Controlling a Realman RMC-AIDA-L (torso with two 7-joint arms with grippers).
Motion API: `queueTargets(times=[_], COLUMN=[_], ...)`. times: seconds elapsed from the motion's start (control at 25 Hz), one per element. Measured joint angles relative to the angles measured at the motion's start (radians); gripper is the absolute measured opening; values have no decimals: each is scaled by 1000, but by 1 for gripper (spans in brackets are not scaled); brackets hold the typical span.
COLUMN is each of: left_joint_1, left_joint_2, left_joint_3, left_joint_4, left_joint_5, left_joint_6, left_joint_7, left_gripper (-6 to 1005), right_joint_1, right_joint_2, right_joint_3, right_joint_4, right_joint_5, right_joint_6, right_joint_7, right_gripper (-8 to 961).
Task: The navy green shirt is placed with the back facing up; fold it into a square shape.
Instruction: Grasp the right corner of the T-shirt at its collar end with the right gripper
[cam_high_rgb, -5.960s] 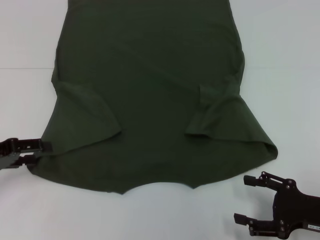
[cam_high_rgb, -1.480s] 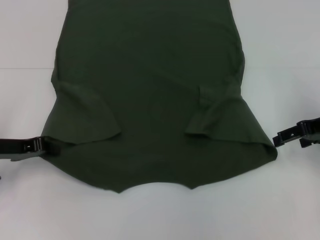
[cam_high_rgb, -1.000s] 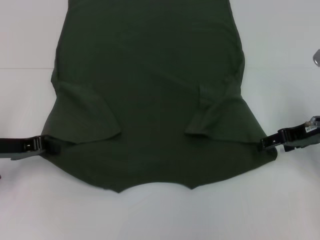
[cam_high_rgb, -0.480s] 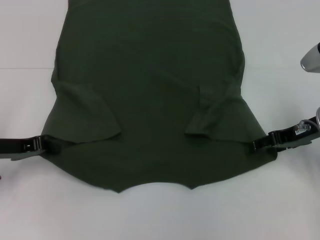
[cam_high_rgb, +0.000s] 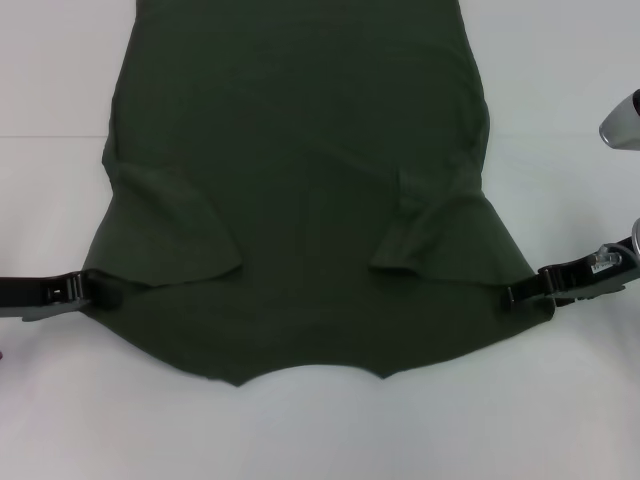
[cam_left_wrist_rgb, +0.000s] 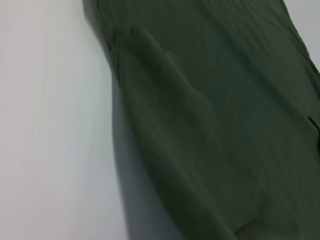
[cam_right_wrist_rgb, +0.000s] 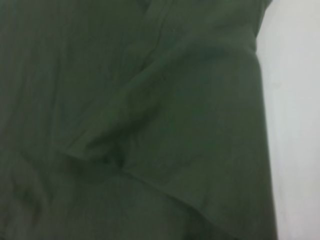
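One navy green shirt, two grippers: left gripper, right gripper.

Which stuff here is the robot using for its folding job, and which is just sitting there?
For the job:
navy green shirt
left gripper, at the shirt's left shoulder edge
right gripper, at its right shoulder edge

Just there:
white table, nothing else on it

The navy green shirt is a plain dark olive green, with no print or pattern. The table under it is white. The left gripper and the right gripper are black.
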Motion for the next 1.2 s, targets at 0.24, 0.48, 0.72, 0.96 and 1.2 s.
queueTargets(times=[0.24, 0.48, 0.72, 0.96, 1.2], left_joint_1=[0, 0, 4, 7, 11], left_joint_2=[0, 0, 2, 3, 5], left_joint_3=[0, 0, 0, 0, 0], left_joint_4=[0, 0, 0, 1, 2], left_joint_5=[0, 1, -10, -18, -24], left_joint_6=[5, 6, 8, 10, 15], left_joint_7=[0, 0, 1, 8, 9], left_gripper=[69, 71, 74, 76, 79], right_joint_1=[-1, 6, 21, 40, 41], right_joint_2=[2, 11, 28, 41, 40], right_joint_3=[-2, -12, -13, -15, -16], right_joint_4=[1, 8, 11, 19, 27], right_joint_5=[0, 5, 9, 33, 75], right_joint_6=[1, 2, 1, -3, -9], right_joint_7=[-3, -4, -4, -14, -25], right_gripper=[860, 838, 817, 796, 775])
